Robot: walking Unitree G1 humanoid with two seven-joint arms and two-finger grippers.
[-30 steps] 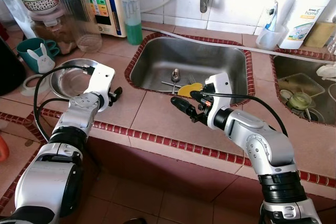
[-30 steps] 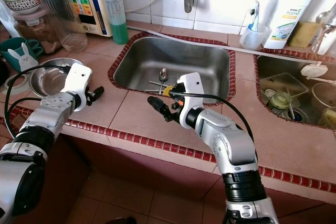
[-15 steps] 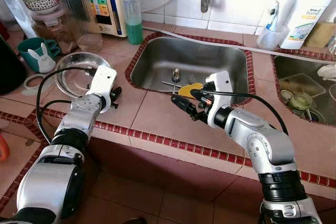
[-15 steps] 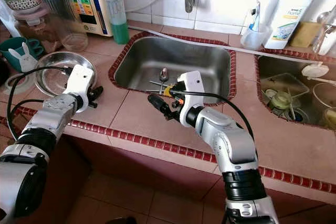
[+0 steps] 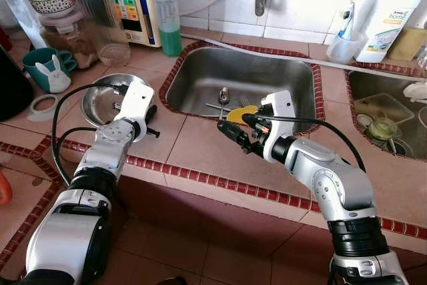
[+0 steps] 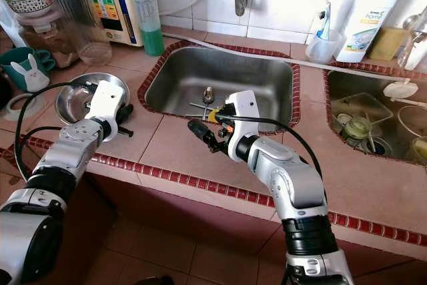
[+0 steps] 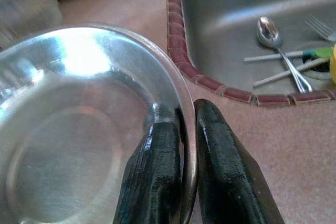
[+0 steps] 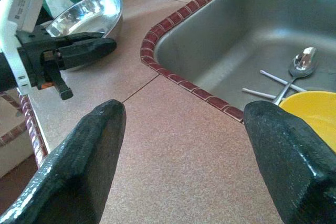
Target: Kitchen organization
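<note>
A round steel bowl (image 5: 100, 101) sat on the tiled table (image 5: 200, 151) at nine o'clock of the steel sink (image 5: 267, 75); a metal spoon (image 5: 223, 96) lay in the sink, and a tall plastic jar (image 5: 100, 11) stood at twelve o'clock of the bowl.

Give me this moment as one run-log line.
left end effector: shut on rim of steel bowl, counter left of sink | right end effector: open, empty, over counter by sink edge | spoon, yellow bowl in sink

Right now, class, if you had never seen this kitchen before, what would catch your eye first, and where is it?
The left gripper stands out first, shut on the rim of the steel bowl on the tiled counter, left of the sink. Next, the right gripper hovers open above the counter at the sink's front edge. A yellow bowl, spoon and fork lie in the sink.
</note>
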